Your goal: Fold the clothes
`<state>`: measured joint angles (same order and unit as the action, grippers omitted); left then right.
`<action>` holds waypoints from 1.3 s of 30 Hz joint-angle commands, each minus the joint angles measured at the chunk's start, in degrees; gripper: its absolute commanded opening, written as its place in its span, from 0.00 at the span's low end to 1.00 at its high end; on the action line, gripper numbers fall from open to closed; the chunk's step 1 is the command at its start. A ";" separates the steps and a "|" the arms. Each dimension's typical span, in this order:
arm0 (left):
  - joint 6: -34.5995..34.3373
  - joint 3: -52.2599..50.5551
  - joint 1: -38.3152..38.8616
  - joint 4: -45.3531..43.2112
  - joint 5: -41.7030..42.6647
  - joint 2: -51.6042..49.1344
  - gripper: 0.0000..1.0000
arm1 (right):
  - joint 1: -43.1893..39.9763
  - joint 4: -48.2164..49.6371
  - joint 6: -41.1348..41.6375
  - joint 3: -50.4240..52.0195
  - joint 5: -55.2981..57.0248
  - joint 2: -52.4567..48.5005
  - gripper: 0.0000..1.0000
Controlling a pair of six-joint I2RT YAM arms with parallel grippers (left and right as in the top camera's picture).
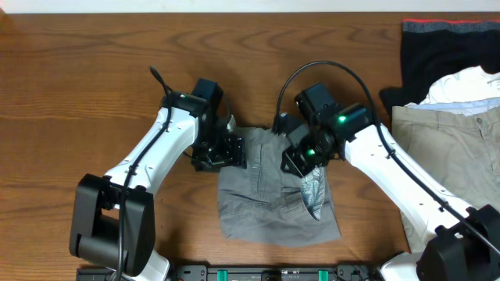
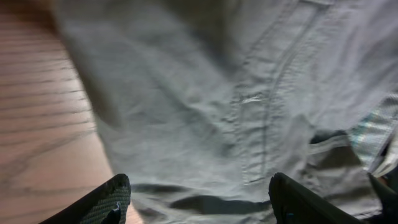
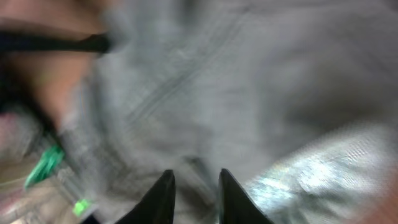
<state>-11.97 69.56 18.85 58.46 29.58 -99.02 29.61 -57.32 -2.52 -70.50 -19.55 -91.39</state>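
Note:
The grey shorts (image 1: pixel 269 191) lie crumpled at the table's front centre, with a paler patterned lining (image 1: pixel 314 195) turned out on their right side. My left gripper (image 1: pixel 223 152) is low over the shorts' left upper edge. In the left wrist view this gripper (image 2: pixel 202 199) is open, its fingers (image 2: pixel 112 200) wide apart over the grey cloth (image 2: pixel 217 93) with nothing between them. My right gripper (image 1: pixel 301 160) is over the shorts' upper right part. In the blurred right wrist view this gripper (image 3: pixel 196 190) has its fingertips (image 3: pixel 163 193) a narrow gap apart well above the cloth (image 3: pixel 249 81).
At the right edge lie beige trousers (image 1: pixel 457 156) with a white cloth (image 1: pixel 469 82) behind them, and a black garment with a red edge (image 1: pixel 437 43) lies behind. Bare wooden table (image 1: pixel 78 94) stretches to the left and back.

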 commanded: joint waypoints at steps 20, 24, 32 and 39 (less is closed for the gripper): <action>5.97 11.98 -0.31 1.66 -2.51 9.68 0.79 | -10.47 14.93 -4.17 0.11 -7.56 -11.37 0.65; 5.95 12.11 -0.31 2.58 -7.65 12.81 0.85 | -10.45 16.70 -4.85 0.11 -12.09 -10.99 0.40; 5.95 12.11 -0.31 3.69 -8.72 14.05 0.85 | -13.20 23.85 6.45 -0.20 -3.37 -10.69 0.01; 5.92 12.11 -0.55 6.10 -12.39 14.08 0.85 | -18.91 23.58 6.27 -7.63 -1.57 -10.67 0.01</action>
<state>-7.01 80.68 18.79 63.61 20.29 -85.36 12.99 -33.58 2.24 -72.69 -23.33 -102.96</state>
